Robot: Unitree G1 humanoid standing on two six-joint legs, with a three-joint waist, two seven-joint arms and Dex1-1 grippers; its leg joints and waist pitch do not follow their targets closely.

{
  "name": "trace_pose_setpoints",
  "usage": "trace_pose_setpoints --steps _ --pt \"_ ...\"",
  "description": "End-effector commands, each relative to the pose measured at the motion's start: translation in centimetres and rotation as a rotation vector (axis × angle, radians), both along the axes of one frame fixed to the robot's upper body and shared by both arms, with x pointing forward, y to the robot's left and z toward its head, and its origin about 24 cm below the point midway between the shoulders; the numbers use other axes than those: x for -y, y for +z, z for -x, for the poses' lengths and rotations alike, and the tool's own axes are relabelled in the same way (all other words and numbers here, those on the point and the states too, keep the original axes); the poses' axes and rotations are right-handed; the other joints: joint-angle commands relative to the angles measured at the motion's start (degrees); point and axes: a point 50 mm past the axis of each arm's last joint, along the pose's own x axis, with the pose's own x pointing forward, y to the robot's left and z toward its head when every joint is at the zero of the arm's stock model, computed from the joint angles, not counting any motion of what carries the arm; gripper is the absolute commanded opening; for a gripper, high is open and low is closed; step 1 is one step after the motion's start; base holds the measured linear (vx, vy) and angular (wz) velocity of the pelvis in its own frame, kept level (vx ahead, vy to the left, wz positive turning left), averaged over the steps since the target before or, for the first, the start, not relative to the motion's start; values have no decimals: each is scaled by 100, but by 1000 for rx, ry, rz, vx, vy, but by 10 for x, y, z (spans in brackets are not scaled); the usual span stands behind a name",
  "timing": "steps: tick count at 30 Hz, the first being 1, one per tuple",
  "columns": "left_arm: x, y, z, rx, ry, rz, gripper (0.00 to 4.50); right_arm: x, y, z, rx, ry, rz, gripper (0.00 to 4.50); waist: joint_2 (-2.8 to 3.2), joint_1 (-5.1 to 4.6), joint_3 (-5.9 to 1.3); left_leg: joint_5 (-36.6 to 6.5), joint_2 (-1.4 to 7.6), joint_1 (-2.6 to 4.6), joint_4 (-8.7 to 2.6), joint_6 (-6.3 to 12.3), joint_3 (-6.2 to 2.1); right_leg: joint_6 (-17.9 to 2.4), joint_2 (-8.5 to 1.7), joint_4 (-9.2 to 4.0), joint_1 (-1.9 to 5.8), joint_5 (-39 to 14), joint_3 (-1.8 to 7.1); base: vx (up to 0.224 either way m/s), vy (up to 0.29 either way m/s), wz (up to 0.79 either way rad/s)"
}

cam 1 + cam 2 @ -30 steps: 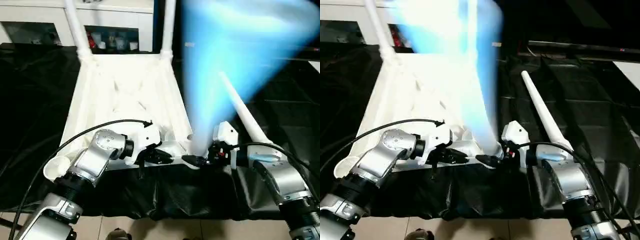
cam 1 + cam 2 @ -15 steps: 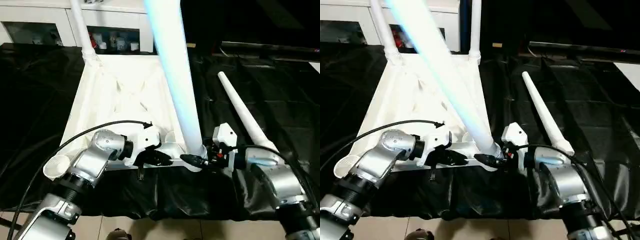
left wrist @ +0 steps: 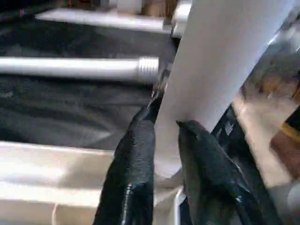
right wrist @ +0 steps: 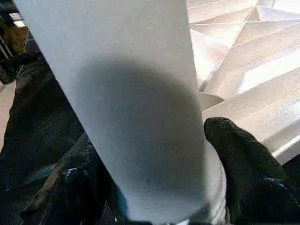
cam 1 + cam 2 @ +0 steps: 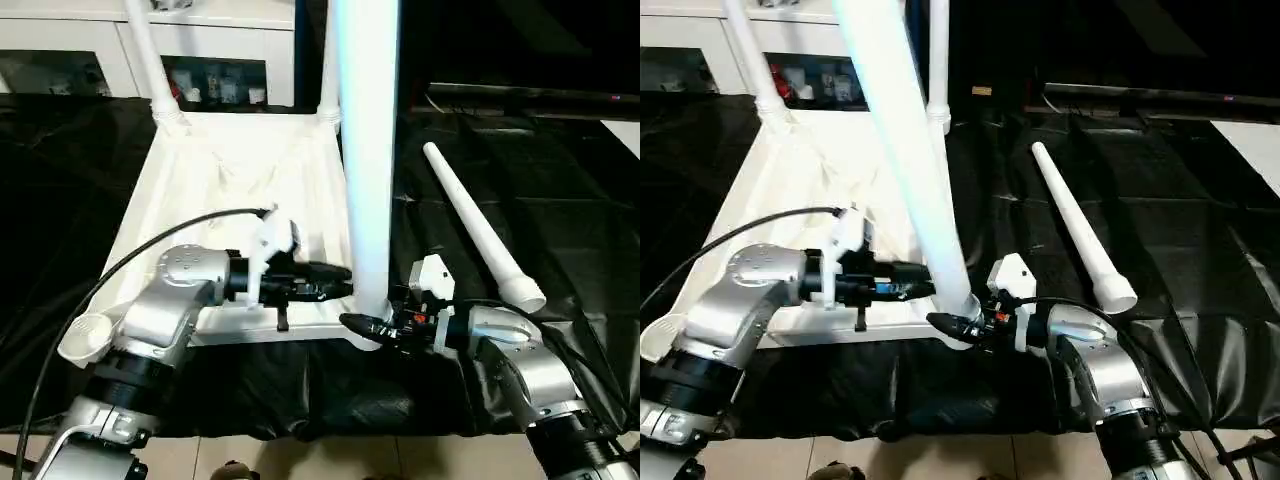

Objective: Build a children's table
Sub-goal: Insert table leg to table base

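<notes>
The children's table top (image 5: 230,170) lies upside down, ribbed side up. Two legs (image 5: 150,60) (image 5: 937,70) stand in its far corner sockets. A third leg (image 5: 365,150) stands nearly upright at the near right corner, and my right gripper (image 5: 365,325) is shut on its base, one finger on each side (image 4: 243,154). My left gripper (image 5: 340,275) hovers over the near edge and points at that leg, its fingers (image 3: 136,154) a little apart with their tips against the leg's side. A fourth leg (image 5: 480,225) lies loose on the cloth to the right.
Black cloth (image 5: 560,180) covers the work surface around the table top. The near left corner socket (image 5: 85,335) is open. A white cabinet (image 5: 230,60) with small items stands behind. Tiled floor (image 5: 330,455) shows past the near edge. A black cable (image 5: 150,250) arcs over my left forearm.
The leg in my right gripper has swung from a lean to nearly upright. My left gripper has lifted off the table edge, turned towards that leg, and its fingers have parted slightly.
</notes>
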Motion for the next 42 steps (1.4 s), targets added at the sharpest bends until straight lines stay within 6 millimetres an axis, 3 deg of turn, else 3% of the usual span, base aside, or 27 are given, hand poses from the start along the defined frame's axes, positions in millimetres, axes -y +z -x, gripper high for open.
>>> trace_pose_setpoints --steps 1,9,15,21,26,27,28,29,42 --pt "8 11 4 10 -48 68 142 -1 -5 0 -30 6 11 278 1 20 -393 -1139 92 60 -338 269 28 -1418 -233 -366 299 -736 212 0 0 0" --pt "8 13 14 -15 -146 80 203 1 -4 -3 -38 -2 -4 278 10 20 -406 -1126 86 59 -337 232 22 -1303 -225 -374 306 -830 213 0 0 0" --pt "19 20 15 2 -159 124 261 1 -4 -4 -39 6 -2 277 15 23 -429 -985 85 55 -315 270 24 -1410 -220 -338 325 -494 209 0 0 0" --pt "39 25 6 8 -88 187 263 0 -5 -4 -40 12 0 277 17 36 -434 -1080 89 49 -305 248 18 -1400 -234 -355 338 -642 207 0 0 0" --pt "49 30 0 -8 -59 248 263 1 -5 -5 -39 13 0 277 -15 38 -447 -1005 65 30 -279 294 21 -1368 -227 -357 355 -620 207 0 0 0" --pt "50 31 -1 -12 -62 256 246 1 -5 -5 -39 12 0 277 -18 39 -451 -972 61 26 -275 310 20 -1367 -227 -353 360 -590 205 0 0 0" --pt "51 31 -1 -15 -66 259 236 1 -5 -5 -38 11 0 277 31 46 -454 -966 71 39 -277 322 12 -1384 -227 -349 348 -570 202 0 0 0" --pt "51 31 0 -14 -73 259 229 1 -5 -5 -38 10 0 277 14 38 -454 -969 71 39 -273 329 19 -1387 -220 -358 346 -554 202 0 0 0" --pt "57 27 2 -27 -105 232 211 3 -5 -5 -18 -17 4 277 45 41 -451 -1153 80 47 -279 277 0 -1435 -217 -345 345 -557 194 0 0 0"
